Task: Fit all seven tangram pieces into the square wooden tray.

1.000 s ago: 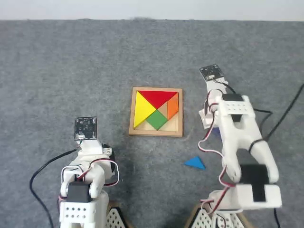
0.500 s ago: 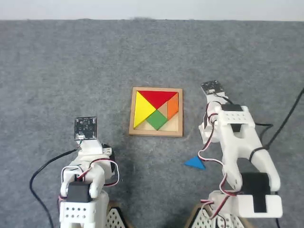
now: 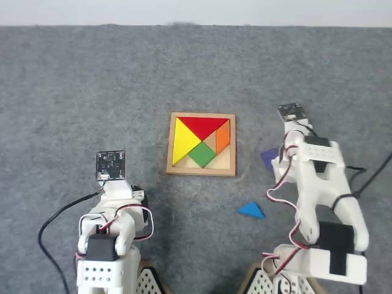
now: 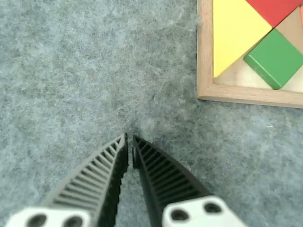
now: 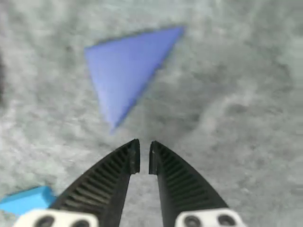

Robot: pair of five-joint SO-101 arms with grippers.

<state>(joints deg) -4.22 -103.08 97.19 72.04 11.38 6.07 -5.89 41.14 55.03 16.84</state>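
Rightward has swung the right arm, uncovering a dark blue triangle (image 3: 269,157) on the counter (image 3: 92,79) near the square wooden tray (image 3: 202,173). Seated in the tray are the yellow triangle (image 3: 182,144), red triangle (image 3: 201,127), green square (image 3: 202,154) and orange parallelogram (image 3: 223,136). A light blue triangle (image 3: 251,210) also waits outside. Right claw (image 5: 144,155) and left claw (image 4: 129,145) are both pinched narrow and hold nothing. No legible writing.

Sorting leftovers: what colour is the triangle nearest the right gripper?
The triangle is violet-blue; right wrist view.
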